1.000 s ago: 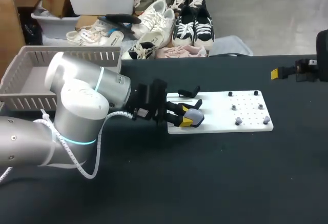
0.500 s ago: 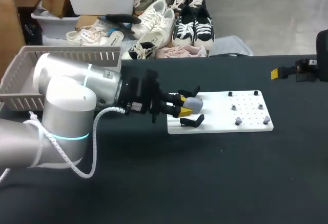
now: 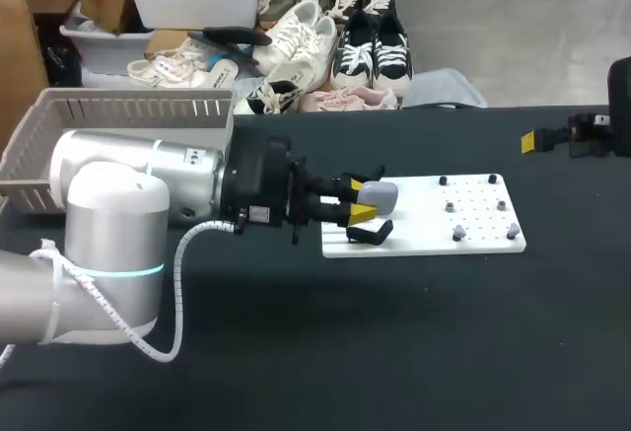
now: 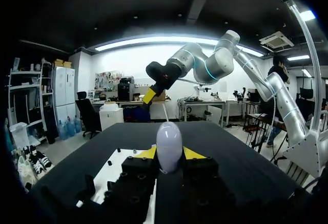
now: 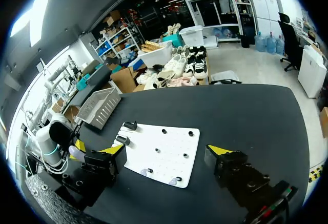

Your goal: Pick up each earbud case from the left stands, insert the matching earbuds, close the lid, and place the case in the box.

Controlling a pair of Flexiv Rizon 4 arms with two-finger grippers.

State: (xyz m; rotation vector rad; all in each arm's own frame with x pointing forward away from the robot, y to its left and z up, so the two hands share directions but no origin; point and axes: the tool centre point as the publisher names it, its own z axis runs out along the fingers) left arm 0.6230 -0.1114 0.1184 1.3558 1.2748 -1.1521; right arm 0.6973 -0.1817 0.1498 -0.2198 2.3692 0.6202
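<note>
The pale lilac egg-shaped earbud case (image 3: 379,194) is clamped in the left claw (image 3: 358,200) above the white pegged board's (image 3: 473,216) left end, long axis along the fingers; the right claw (image 5: 165,151), fingers apart, is seen well apart.

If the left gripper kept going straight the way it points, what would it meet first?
Nothing close, it seems: the left gripper, shut on the earbud case, points out over the white board. Farther on hangs the right gripper, slightly off that line, though depth is unclear.
</note>
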